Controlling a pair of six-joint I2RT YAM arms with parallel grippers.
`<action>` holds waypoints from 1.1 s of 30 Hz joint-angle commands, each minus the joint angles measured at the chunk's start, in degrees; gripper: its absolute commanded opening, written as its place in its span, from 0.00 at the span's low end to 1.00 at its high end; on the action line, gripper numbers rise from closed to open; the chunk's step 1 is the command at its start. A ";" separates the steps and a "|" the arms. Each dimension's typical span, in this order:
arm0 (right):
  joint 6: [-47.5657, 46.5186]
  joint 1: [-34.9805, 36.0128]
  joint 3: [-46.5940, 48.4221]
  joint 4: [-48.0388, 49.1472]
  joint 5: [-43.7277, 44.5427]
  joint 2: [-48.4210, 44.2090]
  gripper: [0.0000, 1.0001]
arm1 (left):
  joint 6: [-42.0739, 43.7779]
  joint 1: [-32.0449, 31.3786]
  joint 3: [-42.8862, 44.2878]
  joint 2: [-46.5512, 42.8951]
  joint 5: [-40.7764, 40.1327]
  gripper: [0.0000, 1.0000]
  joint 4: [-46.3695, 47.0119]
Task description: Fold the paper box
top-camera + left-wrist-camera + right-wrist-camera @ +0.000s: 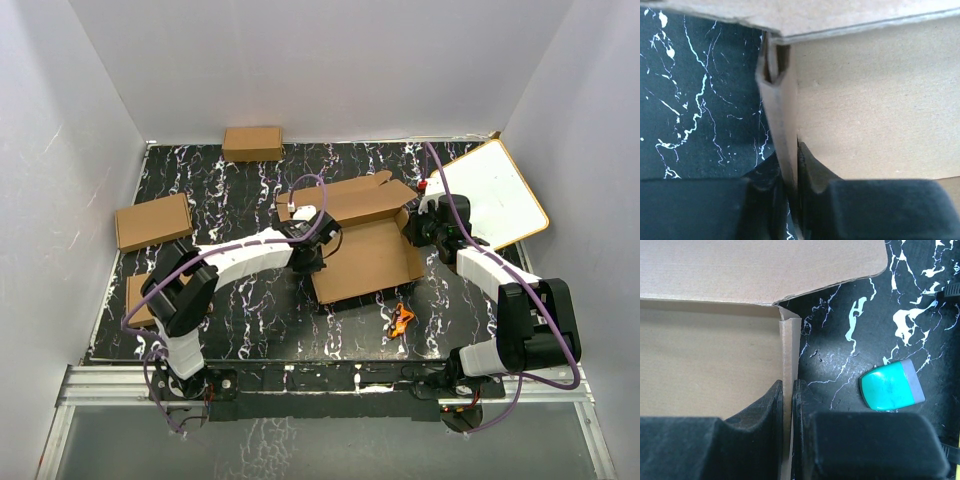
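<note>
Two side walls of the paper box [365, 258] are being pinched, one by each arm.
The left gripper [790, 172] jaws are clamping the box's upright left wall, with the box floor lying to their right and the marbled table [695, 100] to their left. The right gripper [787, 392] jaws are squeezing the right wall, with the floor spreading to their left and a teal block [889, 386] sitting to their right. Beyond both pairs of jaws, the box's far panel is rising.
</note>
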 commanded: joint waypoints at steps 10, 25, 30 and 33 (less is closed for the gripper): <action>1.13 0.17 0.83 5.51 -2.65 -1.50 0.08 | 0.87 -0.64 1.64 -1.36 -0.79 0.46 -1.11; 1.21 0.17 0.81 5.58 -2.71 -1.42 0.08 | -0.45 -0.63 -1.96 -8.99 2.02 0.65 3.52; 1.28 0.17 0.81 5.61 -2.80 -1.37 0.08 | 0.15 -0.64 -5.40 -12.99 3.70 0.74 5.85; 1.30 0.16 0.79 5.65 -2.85 -1.17 0.08 | 0.40 -0.64 -7.80 -15.64 4.77 0.86 7.45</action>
